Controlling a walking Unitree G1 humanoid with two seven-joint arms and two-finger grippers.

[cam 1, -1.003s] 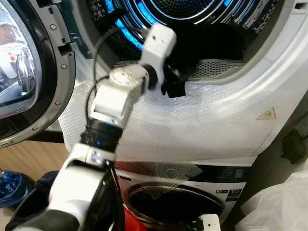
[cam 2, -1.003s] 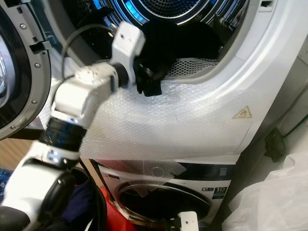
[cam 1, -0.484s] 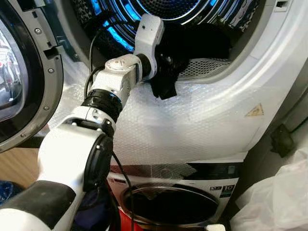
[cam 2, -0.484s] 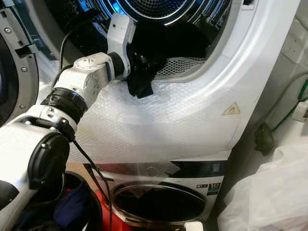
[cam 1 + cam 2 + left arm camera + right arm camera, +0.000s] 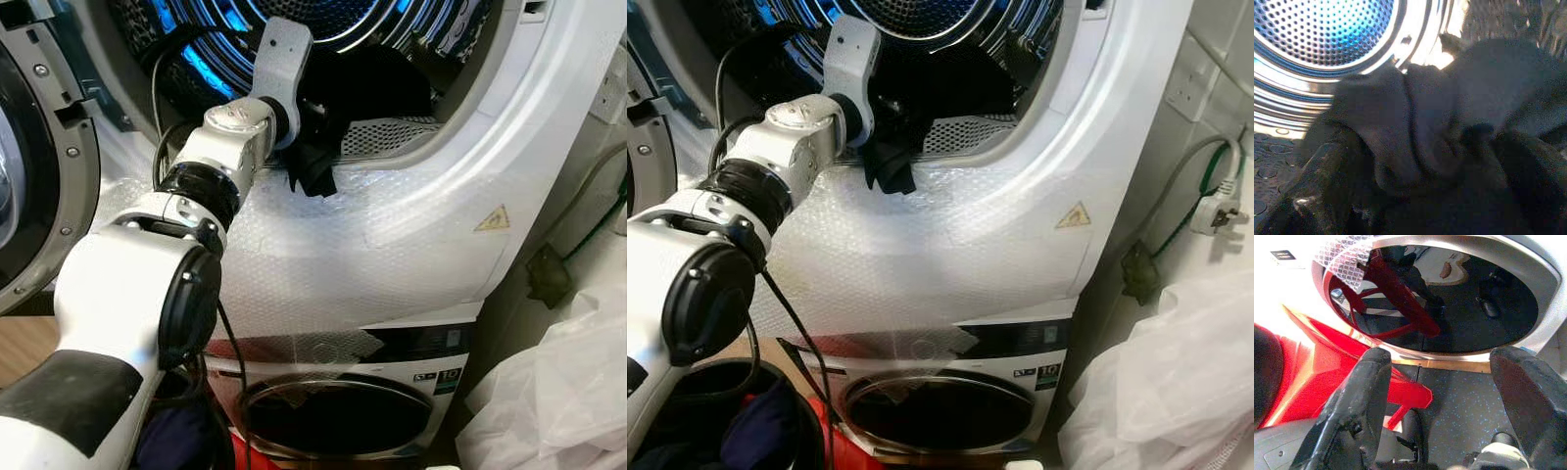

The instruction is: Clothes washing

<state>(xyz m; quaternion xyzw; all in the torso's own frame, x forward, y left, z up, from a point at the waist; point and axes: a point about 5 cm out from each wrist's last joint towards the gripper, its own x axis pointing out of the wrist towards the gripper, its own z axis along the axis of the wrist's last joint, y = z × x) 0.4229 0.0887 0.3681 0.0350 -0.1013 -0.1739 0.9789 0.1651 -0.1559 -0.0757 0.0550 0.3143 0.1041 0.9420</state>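
Black cloth, a dark garment (image 5: 315,166), hangs partly over the lip of the upper machine's open drum (image 5: 333,20), one corner drooping onto the bubble wrap (image 5: 392,235) taped across the white front panel. The rest of it lies bunched inside against the perforated, blue-lit steel. The robot's left arm reaches up to the opening, and the left gripper (image 5: 306,147) sits at the rim, right where the cloth spills out; the left wrist view looks over folds of the fabric (image 5: 1449,147) toward the drum's back wall, but whether the fingers are clamped on it cannot be told (the black fingers merge with the black cloth). The placement suggests the gripper is there to push or lift the trailing part in, so nothing would catch in the open door (image 5: 39,147).

The right gripper (image 5: 1440,382) hangs low and idle, fingers spread wide and holding nothing, in front of the lower machine's round door (image 5: 1449,298) beside a red basket (image 5: 1317,372).
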